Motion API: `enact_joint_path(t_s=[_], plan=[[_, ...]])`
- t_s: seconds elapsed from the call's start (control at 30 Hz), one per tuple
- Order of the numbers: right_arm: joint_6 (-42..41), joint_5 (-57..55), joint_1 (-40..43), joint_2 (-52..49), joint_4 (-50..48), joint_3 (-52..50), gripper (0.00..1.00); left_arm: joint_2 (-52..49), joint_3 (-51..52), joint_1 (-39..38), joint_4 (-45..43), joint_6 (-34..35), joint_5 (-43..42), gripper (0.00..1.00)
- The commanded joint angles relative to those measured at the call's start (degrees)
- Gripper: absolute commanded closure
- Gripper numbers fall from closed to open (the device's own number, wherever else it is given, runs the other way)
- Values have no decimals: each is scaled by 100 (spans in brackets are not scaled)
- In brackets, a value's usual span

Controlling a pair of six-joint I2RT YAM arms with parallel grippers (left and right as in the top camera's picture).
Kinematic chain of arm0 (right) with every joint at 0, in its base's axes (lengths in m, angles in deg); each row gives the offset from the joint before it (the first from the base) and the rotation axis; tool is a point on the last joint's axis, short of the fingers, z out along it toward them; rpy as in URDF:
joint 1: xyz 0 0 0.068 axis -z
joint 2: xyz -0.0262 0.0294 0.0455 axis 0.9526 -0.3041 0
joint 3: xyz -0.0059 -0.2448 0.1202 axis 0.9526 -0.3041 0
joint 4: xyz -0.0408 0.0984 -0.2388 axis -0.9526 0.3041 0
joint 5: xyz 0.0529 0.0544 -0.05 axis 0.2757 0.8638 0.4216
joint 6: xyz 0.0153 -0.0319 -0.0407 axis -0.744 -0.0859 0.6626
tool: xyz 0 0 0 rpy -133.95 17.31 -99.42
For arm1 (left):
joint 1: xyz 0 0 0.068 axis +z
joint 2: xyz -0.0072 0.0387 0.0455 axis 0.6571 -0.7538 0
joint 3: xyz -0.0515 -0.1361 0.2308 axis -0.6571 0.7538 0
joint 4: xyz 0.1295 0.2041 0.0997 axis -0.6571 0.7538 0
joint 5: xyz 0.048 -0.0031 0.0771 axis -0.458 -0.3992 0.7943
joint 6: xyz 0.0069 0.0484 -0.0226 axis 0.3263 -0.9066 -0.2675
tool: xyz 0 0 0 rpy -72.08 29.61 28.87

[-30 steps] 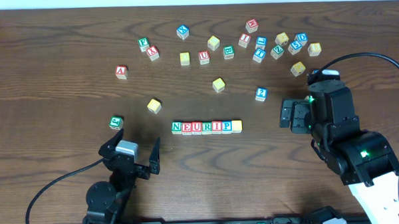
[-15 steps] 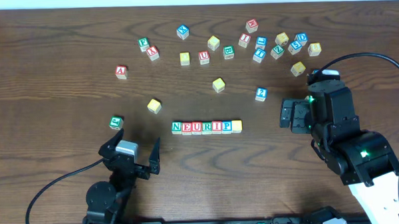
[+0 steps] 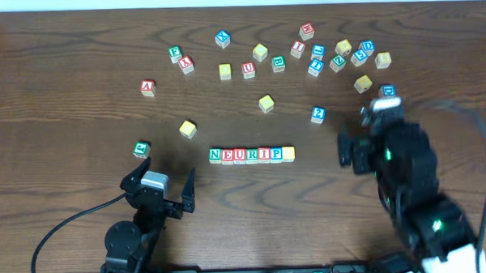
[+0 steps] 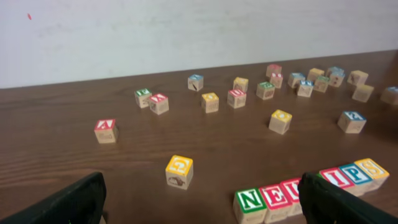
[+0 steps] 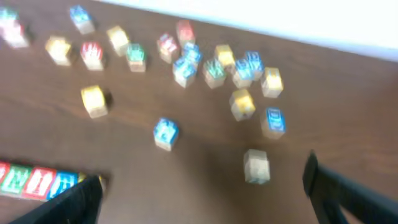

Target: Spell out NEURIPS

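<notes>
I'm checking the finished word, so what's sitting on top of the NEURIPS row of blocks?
Nothing rests on the NEURIPS row; all seven top faces show from overhead. The patch of table directly beneath the blocks is covered.

**CAMERA PLACEMENT: THREE VIEWS, ONE TABLE**

The overhead camera looks straight down on the table from well above and takes in the whole working area. The left wrist camera sits low and near the tabletop, facing the far wall; the left gripper frames its lower corners. The right wrist camera looks down more steeply, its picture blurred, with the right gripper framing it likewise. All three views share the NEURIPS row and the scattered cubes beyond it.
</notes>
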Motion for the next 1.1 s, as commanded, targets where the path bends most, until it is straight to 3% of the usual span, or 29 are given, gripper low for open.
enact_joint_path(t_s=[0.0,0.17,0.3,0.6,1.07], plan=[[1156,385,-2,778,-619,-1106,1,37,101,22,164,7,-61,3],[1429,369,219,1884,-1130,-2389,1,37,101,22,164,7,-61,3],[1429,433,345,2291,-1128,-2787,1,37,101,22,164,7,-61,3],[2103,1069,772,3042,-1128,-3368,1,37,101,22,164,7,-61,3],[2000,1202,1126,4188,-1152,-3440,1,37,101,22,164,7,-61,3]])
